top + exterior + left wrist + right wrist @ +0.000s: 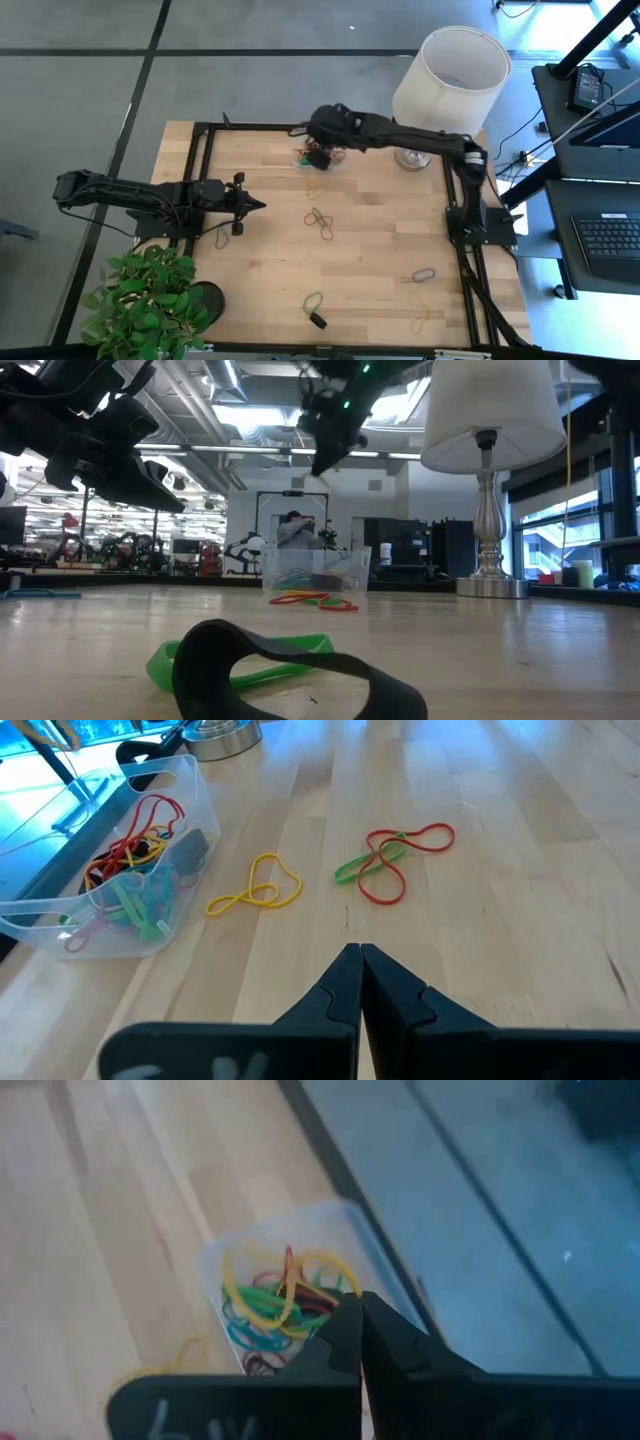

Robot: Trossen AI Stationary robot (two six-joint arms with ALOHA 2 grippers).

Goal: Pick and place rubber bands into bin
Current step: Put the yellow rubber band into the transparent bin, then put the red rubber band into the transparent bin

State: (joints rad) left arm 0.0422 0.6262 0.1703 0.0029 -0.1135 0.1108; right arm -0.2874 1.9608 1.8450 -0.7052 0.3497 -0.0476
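Observation:
The clear bin point(322, 160) sits near the table's far edge and holds several coloured rubber bands point(275, 1305). My right gripper point(358, 1318) hovers above the bin point(317, 568), shut, with a yellow band held between its fingers. My left gripper point(360, 955) is shut and hangs over the table's left part point(262, 205), pointing right. Loose bands lie flat on the wood: a yellow one point(257, 892) beside the bin point(110, 870), a red and green tangle point(392, 860), a green and a black band point(270, 665) near the near edge, and a grey one point(424, 274).
A white lampshade point(452, 70) on a metal base point(490, 585) stands at the far right corner, close to the right arm. A potted plant point(145, 300) sits at the near left corner. Black frame rails point(205, 160) run along the table's sides. Another yellow band point(420, 316) lies near right.

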